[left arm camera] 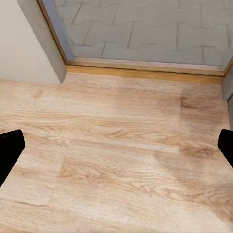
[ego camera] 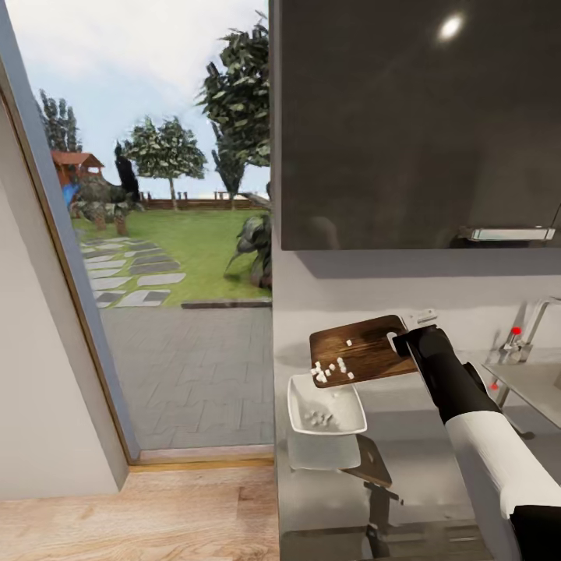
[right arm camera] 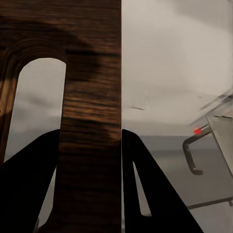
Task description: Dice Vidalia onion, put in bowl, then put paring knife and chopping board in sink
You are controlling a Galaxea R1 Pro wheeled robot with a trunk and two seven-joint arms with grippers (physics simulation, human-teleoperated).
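My right gripper (ego camera: pixel 401 339) is shut on the handle end of the brown chopping board (ego camera: pixel 358 351), holding it tilted above the countertop (ego camera: pixel 421 475). White diced onion pieces (ego camera: pixel 331 368) cling to the board's lower end, just over the white bowl (ego camera: pixel 300 393). More onion dice (ego camera: pixel 318 418) lie inside the bowl. In the right wrist view the board (right arm camera: pixel 92 97) stands between my black fingers (right arm camera: pixel 34 174), beside its handle hole. The sink (ego camera: pixel 538 382) sits at the far right with its tap (ego camera: pixel 530 327). The paring knife is out of view. My left gripper (left arm camera: pixel 116 145) hangs open over the wood floor.
A glossy dark wall cabinet (ego camera: pixel 413 117) hangs above the counter. A tall glass door (ego camera: pixel 179 312) to the left looks onto paving and a garden. Light wood floor (ego camera: pixel 132 514) lies beside the counter's end. The bowl stands near the counter's left edge.
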